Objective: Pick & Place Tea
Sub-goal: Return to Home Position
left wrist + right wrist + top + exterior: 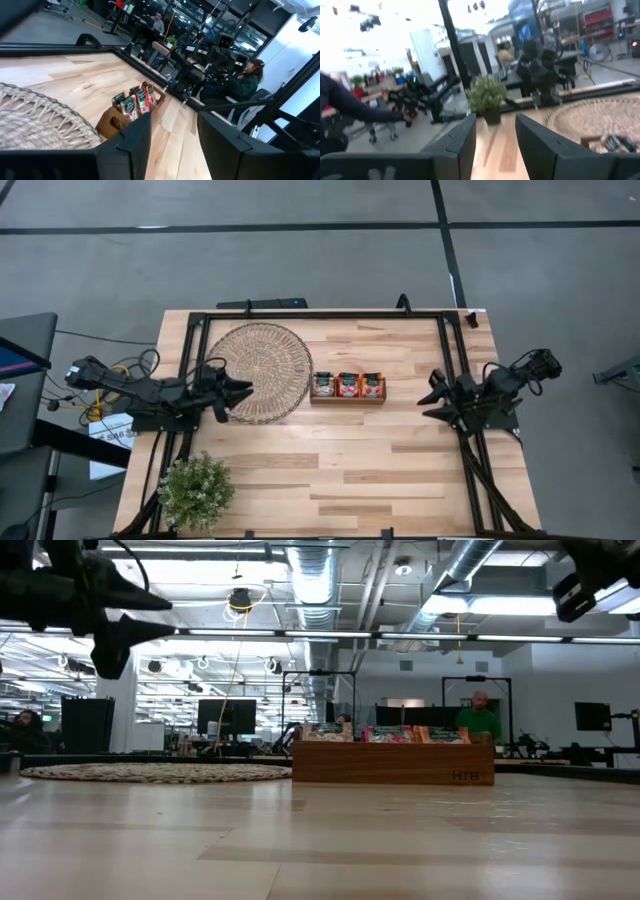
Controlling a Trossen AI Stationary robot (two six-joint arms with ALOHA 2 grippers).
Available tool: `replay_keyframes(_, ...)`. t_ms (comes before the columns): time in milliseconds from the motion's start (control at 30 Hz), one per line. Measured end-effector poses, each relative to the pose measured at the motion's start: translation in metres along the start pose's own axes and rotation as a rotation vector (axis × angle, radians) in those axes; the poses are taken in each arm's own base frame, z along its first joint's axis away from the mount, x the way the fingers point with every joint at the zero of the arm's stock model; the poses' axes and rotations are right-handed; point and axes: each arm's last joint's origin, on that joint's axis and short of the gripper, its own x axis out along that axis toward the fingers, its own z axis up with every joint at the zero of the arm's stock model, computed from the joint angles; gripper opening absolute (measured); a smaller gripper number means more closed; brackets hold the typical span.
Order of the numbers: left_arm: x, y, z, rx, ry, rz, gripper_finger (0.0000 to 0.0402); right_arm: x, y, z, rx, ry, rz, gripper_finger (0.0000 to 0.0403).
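The tea sachets [348, 384] stand on edge in the three compartments of a long brown wooden tray [347, 398] at the table's middle. Some are red-orange, others pale with dark labels. The low view shows their tops [392, 734] above the tray wall [393, 764], and the left wrist view shows them [136, 101] too. My left gripper [240, 400] hovers open over the left half of the round woven mat [262, 370], left of the tray. My right gripper [428, 402] hovers open to the right of the tray. Both are well above the table.
A potted plant [196, 492] stands at the table's near left corner. A black frame [320, 314] runs along the far and side edges. Bare wood lies between the tray and the near edge. People sit at desks beyond the table [246, 80], and a dark sleeve [350, 107] shows.
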Motion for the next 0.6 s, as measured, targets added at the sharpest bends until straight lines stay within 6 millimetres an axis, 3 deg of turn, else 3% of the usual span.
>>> replay_keyframes(400, -0.001, 0.012, -0.016, 0.048, 0.044, 0.070, 0.0151, -0.001, -0.003, -0.015, -0.028, 0.152, -0.016, 0.0129)
replay_keyframes(600, -0.001, 0.016, -0.017, 0.069, 0.028, 0.144, 0.0151, 0.002, -0.007, -0.035, -0.035, 0.201, -0.043, 0.0129)
